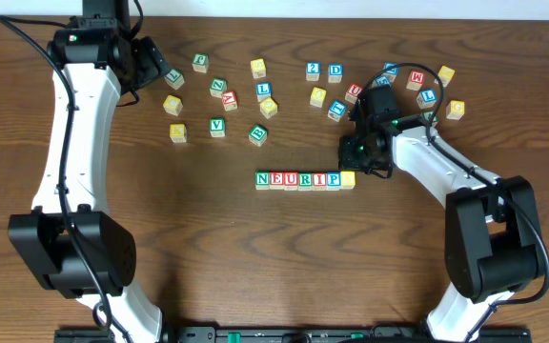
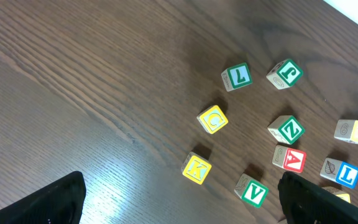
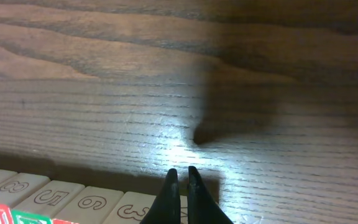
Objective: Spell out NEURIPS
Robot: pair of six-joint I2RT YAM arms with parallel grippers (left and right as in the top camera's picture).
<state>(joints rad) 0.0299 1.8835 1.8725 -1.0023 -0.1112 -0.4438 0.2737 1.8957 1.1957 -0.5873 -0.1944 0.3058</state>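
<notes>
So the word looks basically built: the NEURIPS row (image 1: 305,179) sits mid-table reading N E U R I P, with a yellow-faced cube (image 1: 349,178) touching the P at the right end. I can't read what's on that yellow face from above, so if it's the wrong side up the spelling isn't really done.

The right gripper (image 3: 180,180) is pinched fully closed with nothing in it, hanging right at that same end of the row. In its wrist view the cubes run along the bottom edge just beside the fingertips. That's my worry: any sideways drift or dip and those closed tips bump the end cube, kicking it out of line or shoving the whole row crooked.

The left gripper (image 1: 149,65) is spread wide and empty, well away over the loose cubes (image 2: 213,119) at the top left, no threat to the row
</notes>
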